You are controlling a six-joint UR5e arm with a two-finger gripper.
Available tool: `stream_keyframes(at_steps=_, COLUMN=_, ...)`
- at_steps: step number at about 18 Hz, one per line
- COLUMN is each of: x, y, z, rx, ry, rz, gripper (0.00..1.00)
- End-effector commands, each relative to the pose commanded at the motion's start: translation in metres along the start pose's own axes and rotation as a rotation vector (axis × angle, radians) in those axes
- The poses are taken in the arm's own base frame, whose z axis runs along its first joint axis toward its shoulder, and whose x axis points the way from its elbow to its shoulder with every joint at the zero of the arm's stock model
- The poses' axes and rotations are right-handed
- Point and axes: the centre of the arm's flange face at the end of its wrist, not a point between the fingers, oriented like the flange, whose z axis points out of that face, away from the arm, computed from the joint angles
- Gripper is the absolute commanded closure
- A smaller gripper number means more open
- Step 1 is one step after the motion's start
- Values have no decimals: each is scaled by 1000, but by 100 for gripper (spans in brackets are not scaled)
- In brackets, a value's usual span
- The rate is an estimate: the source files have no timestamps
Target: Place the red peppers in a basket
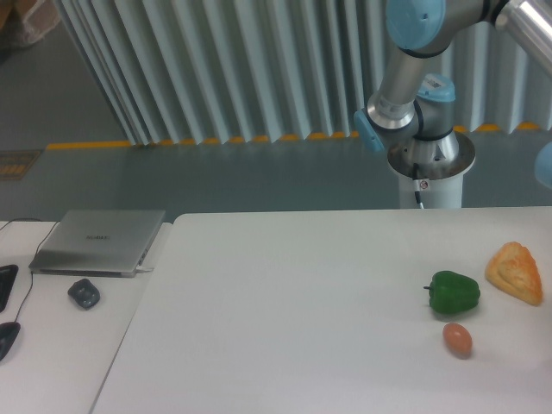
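No red pepper and no basket show in the camera view. My gripper is out of view; only the arm's base and lower joints (416, 103) show at the back right, and the arm leaves the frame at the top right. The white table (285, 328) fills the foreground.
A green pepper (454, 292), a brown egg (458, 339) and a piece of bread (516, 272) lie at the table's right side. On a second table to the left lie a closed grey laptop (99, 241) and a small dark object (84, 293).
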Motion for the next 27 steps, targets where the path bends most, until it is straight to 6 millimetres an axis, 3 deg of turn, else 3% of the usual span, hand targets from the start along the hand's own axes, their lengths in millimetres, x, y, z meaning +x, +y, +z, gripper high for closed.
stream_keyframes(at_steps=8, x=-1, y=2, z=1, rx=0, ry=-2, rz=-4, gripper=100)
stream_keyframes(at_steps=15, x=12, y=-15, z=13, rx=0, ry=20, rz=-13, gripper=100)
stream_keyframes(at_steps=22, x=-8, y=-6, z=25, rx=5, ry=-6, rz=-17, gripper=100)
stream_keyframes(at_steps=27, x=-17, y=1, z=21, rx=6, ry=-19, rz=-27, gripper=100)
